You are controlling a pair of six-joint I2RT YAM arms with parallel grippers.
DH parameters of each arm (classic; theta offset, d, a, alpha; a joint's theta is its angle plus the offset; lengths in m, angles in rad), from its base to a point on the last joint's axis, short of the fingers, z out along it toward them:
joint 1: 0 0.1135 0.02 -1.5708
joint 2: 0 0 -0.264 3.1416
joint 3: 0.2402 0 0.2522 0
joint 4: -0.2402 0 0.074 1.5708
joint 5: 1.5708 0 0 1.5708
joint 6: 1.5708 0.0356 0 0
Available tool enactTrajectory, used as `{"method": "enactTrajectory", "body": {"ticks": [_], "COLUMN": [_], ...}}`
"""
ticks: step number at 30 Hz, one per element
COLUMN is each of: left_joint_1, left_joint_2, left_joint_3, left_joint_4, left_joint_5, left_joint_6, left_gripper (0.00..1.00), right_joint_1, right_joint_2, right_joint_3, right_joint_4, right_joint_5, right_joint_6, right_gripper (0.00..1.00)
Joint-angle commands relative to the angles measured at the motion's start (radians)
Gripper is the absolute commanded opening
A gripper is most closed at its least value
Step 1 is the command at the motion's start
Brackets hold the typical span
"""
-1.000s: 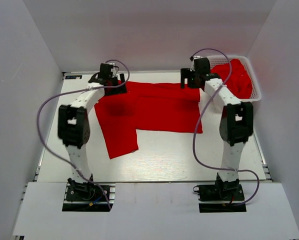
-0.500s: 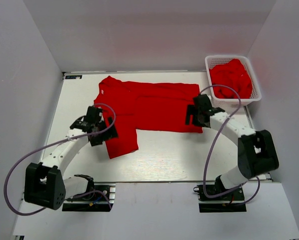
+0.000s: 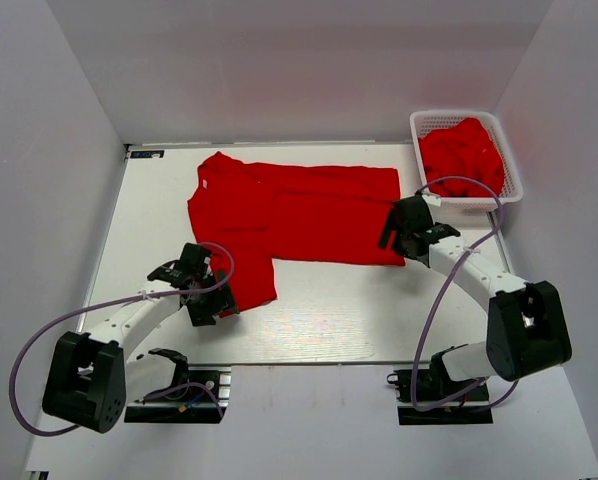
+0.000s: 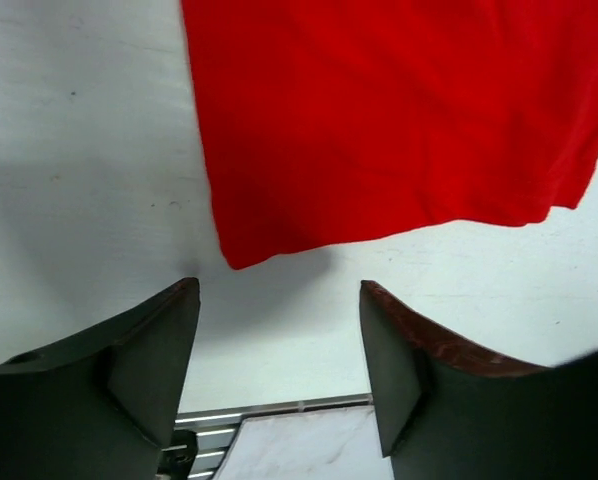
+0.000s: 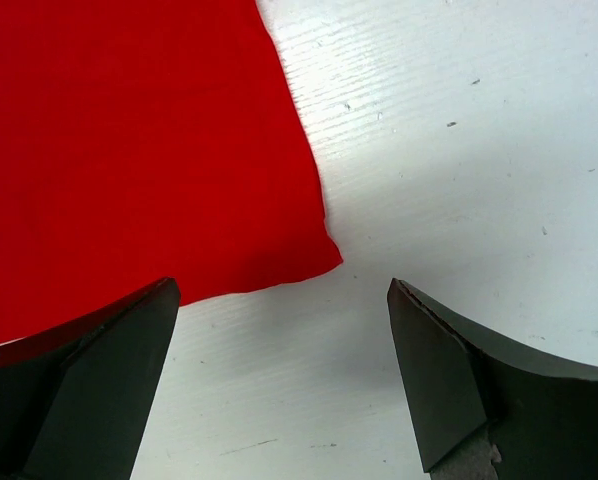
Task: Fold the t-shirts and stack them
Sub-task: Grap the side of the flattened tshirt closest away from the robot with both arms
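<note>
One red t-shirt (image 3: 299, 210) lies spread flat across the far half of the table, with a flap (image 3: 241, 275) reaching toward me on its left. My left gripper (image 3: 216, 302) hovers at that flap's near left corner (image 4: 234, 260), open, with only bare table between the fingers. My right gripper (image 3: 396, 236) stands open just by the shirt's near right corner (image 5: 331, 260) and holds nothing. More red t-shirts (image 3: 464, 155) lie bunched in the basket.
A white mesh basket (image 3: 454, 114) stands at the far right corner. White walls close in the table on three sides. The table's near edge rail (image 4: 279, 408) shows right under my left gripper.
Both arms have pulled back from the shirt's far edge to its near side. The left gripper went to the flap's near corner and its jaws narrowed a little; the right stopped by the right corner.
</note>
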Motion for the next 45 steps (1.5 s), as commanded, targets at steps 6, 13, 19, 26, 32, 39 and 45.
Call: {"method": "enactTrajectory", "body": {"ticks": [6,13,19,26,32,39,45], "left_joint_1": [-0.016,-0.016,-0.016,-0.016,-0.016,-0.016,-0.016], "left_joint_2": [0.014,0.033,0.072,0.073,0.112,0.112,0.091], "left_joint_3": [-0.036,-0.045,-0.005,0.018,0.018,0.029,0.062], "left_joint_4": [0.087,0.097,0.059,0.056,0.111,0.146,0.156], "left_joint_5": [-0.017,-0.063,-0.127,-0.163,-0.100,-0.080,-0.070], "left_joint_6": [-0.031,-0.040,-0.040,-0.040,-0.019,0.021,0.030], "left_gripper": [0.50,0.42,0.42,0.34,0.09,0.00,0.00], "right_joint_1": [-0.003,-0.003,-0.005,-0.003,-0.002,0.000,0.000], "right_joint_2": [0.036,0.037,0.024,0.019,0.022,0.022,0.073], "right_joint_3": [0.024,0.024,0.009,0.000,-0.006,-0.040,-0.042], "right_joint_4": [-0.032,-0.039,-0.050,-0.053,-0.065,-0.044,0.008], "right_joint_5": [0.040,0.041,0.033,0.047,0.037,-0.006,-0.003], "right_joint_6": [0.031,0.020,0.007,-0.001,-0.003,0.007,0.037], "right_gripper": [0.90,0.90,0.90,0.90,0.90,0.90,0.90]}}
